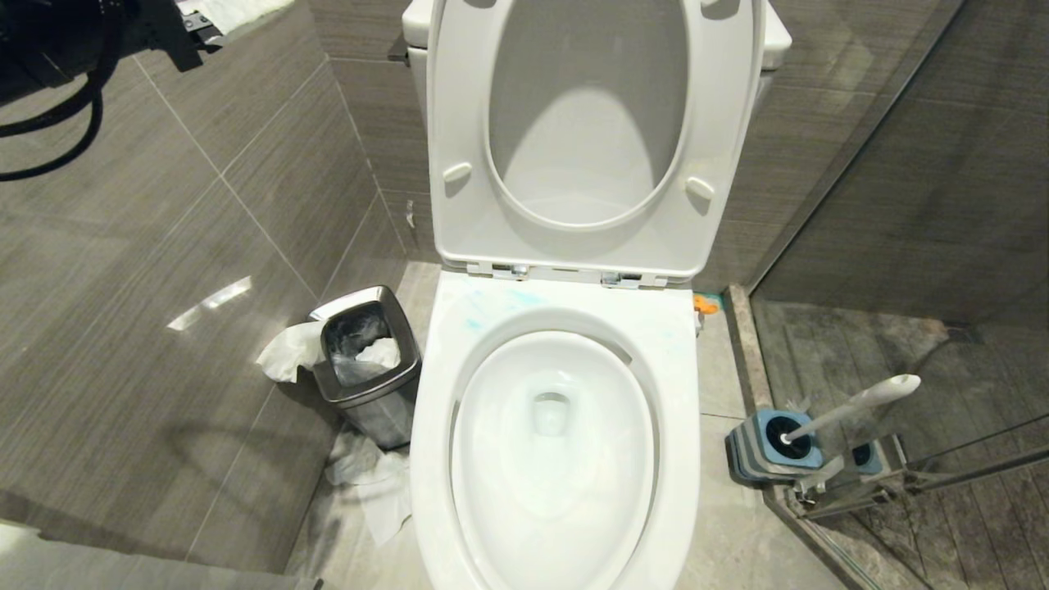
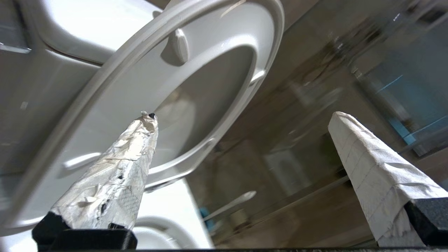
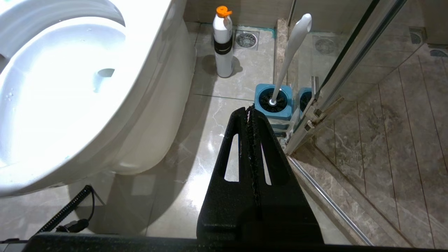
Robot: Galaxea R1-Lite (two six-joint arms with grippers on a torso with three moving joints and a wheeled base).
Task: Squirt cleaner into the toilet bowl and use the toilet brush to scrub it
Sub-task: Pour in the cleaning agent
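Note:
The white toilet bowl [image 1: 434, 410] stands in the middle with its seat and lid [image 1: 459, 123] raised. Thin turquoise smears of cleaner [image 1: 492, 301] lie on the rim near the hinges. To the right on the floor, the toilet brush [image 1: 860, 401] leans in its blue-and-grey holder [image 1: 766, 447]. My left gripper [image 2: 244, 116] is open and empty, its wrapped fingers [image 2: 140, 147] held high beside the raised seat [image 2: 217, 63]; its arm [image 1: 156, 33] shows at the top left. High over the floor, my right gripper [image 3: 249, 109] is shut, well back from the brush holder [image 3: 273, 101].
A steel bin [image 1: 393, 385] stuffed with tissue stands left of the toilet, with paper [image 1: 377, 492] on the floor. A white bottle with an orange cap [image 3: 223, 42] stands behind the brush. A glass shower door [image 3: 350, 59] with a metal rail runs along the right.

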